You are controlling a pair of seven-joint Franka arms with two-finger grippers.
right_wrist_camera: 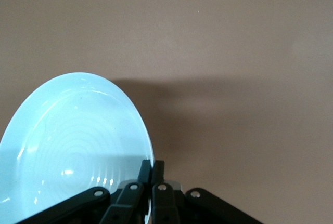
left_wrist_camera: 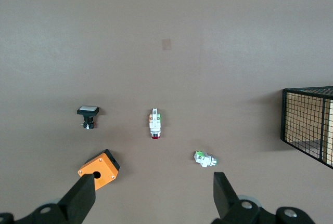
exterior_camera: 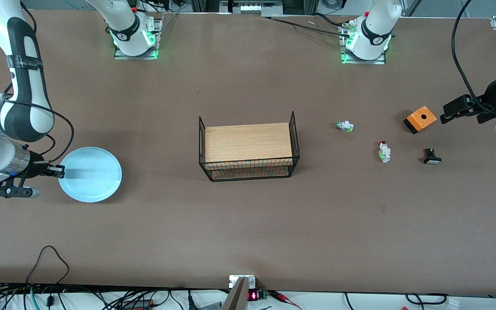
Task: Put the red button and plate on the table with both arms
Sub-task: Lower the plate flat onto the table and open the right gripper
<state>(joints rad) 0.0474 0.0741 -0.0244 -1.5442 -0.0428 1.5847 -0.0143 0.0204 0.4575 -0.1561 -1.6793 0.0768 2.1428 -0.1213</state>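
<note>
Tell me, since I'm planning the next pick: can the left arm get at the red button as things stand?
Probably yes. The left gripper is open and empty above the table, and the red button lies in the open, apart from its neighbours.

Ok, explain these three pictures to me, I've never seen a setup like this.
Two white robot arms are bolted to a brown table. The wide picture looks down from across the table; the other two come from cameras on each arm's wrist. The right gripper is shut on the rim of a light-blue plate; its wrist picture shows this close up. The left gripper hangs open beside an orange box. Near it lie the red button, a green-capped button and a black button. Mid-table stands a wire rack.
</note>
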